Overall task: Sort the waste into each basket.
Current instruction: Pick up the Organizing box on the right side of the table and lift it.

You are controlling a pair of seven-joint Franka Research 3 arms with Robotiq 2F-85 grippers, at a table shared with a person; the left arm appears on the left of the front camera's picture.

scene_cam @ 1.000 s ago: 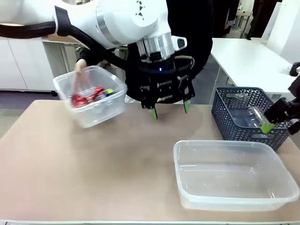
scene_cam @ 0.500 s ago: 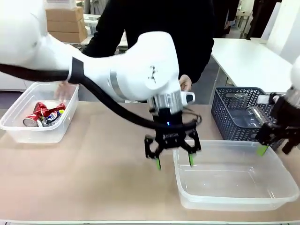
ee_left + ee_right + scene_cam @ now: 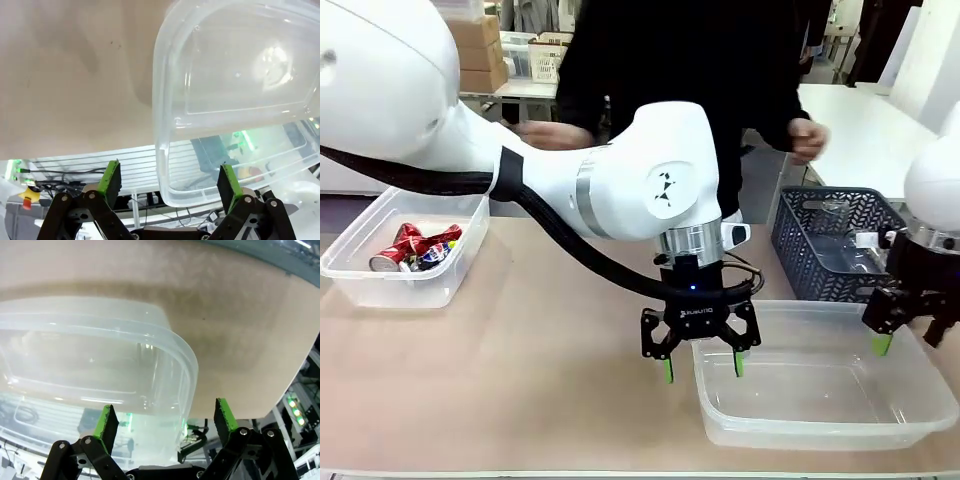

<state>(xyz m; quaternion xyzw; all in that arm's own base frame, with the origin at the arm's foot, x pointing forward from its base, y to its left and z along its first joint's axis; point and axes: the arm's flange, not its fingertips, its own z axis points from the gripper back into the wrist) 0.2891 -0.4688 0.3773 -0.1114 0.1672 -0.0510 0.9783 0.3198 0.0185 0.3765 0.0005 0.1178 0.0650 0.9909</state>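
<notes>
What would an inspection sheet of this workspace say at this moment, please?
Surface: tan table carrying two tubs and a basket.
Job's things: cans in left tub; right tub empty; grey basket far right.
Clutter: nothing seen.
Claws: left claw open, astride the empty tub's rim; right claw open, over its opposite end.
Cables: black hose along the left arm.
Surroundings: person in black across the table; white table behind.

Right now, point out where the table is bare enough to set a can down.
The table is bare between the tub of cans and the left gripper, down to the near edge. The right side is crowded: the empty tub with the right gripper over its right rim, the dark basket behind.
</notes>
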